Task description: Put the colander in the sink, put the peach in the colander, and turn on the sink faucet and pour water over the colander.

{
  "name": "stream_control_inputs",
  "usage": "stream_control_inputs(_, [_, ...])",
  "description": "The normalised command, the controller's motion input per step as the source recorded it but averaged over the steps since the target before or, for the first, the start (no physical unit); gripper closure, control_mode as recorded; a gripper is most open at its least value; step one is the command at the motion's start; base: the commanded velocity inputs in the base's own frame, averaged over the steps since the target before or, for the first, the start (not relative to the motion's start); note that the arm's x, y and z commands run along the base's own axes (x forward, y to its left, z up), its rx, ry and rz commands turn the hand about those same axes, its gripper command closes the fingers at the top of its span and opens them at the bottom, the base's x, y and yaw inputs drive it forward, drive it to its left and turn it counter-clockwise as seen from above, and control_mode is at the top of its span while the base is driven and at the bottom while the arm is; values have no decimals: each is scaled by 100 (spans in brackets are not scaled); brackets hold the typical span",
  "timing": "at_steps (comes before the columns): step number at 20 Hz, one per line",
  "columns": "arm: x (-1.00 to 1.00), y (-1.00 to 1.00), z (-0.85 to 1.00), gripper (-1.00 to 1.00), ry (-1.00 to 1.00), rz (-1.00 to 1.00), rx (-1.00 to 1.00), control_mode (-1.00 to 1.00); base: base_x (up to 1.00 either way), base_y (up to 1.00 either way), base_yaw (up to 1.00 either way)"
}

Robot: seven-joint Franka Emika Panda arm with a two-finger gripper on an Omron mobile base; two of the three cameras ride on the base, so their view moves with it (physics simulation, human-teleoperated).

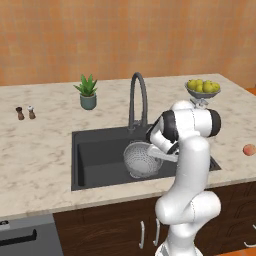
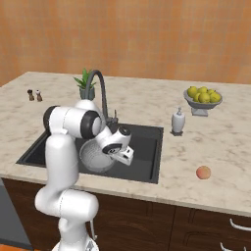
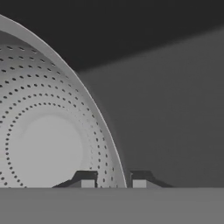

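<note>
The marble counter [image 1: 40, 150] runs across the middle of both base views, with the sink [image 1: 95, 160] cut into it at the centre of the left base view and at lower left of centre in the right base view. The sink faucet [image 1: 137, 97] arches up just behind the basin, its spout dry; no water shows.

The colander [image 1: 141, 159] is down inside the sink, near the basin's middle in the left base view, tipped so that its perforated inside faces the camera. In the hand view it takes up the left half of the frame, with its rim curving down to the bottom centre. There the gripper [image 3: 113, 181] has its two fingertips [image 3: 87, 183] drawn close together on either side of that rim, one inside the bowl and one outside, so it is clamped on the rim.

The peach [image 1: 249, 149] lies on the counter at the right edge of the left base view, well apart from the sink, at lower right in the right base view.

By my judgement the first step is nearly finished: the colander is in the basin but not yet released or level. Fetching the peach and running the water both remain.

No brand, label or writing is legible anywhere.
</note>
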Motion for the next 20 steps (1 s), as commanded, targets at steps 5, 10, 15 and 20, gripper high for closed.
stream_control_inputs(5, [17, 4, -44, 100, 0, 0, -2, -100, 0, 0, 0])
stream_control_inputs(10, [14, 6, -42, 100, 0, 0, -2, -100, 0, 0, 0])
stream_control_inputs(15, [4, 8, -21, -100, -1, 0, 0, -100, 0, 0, 0])
stream_control_inputs(20, [-2, 9, 10, -100, -5, 0, 0, -100, 0, 0, 0])
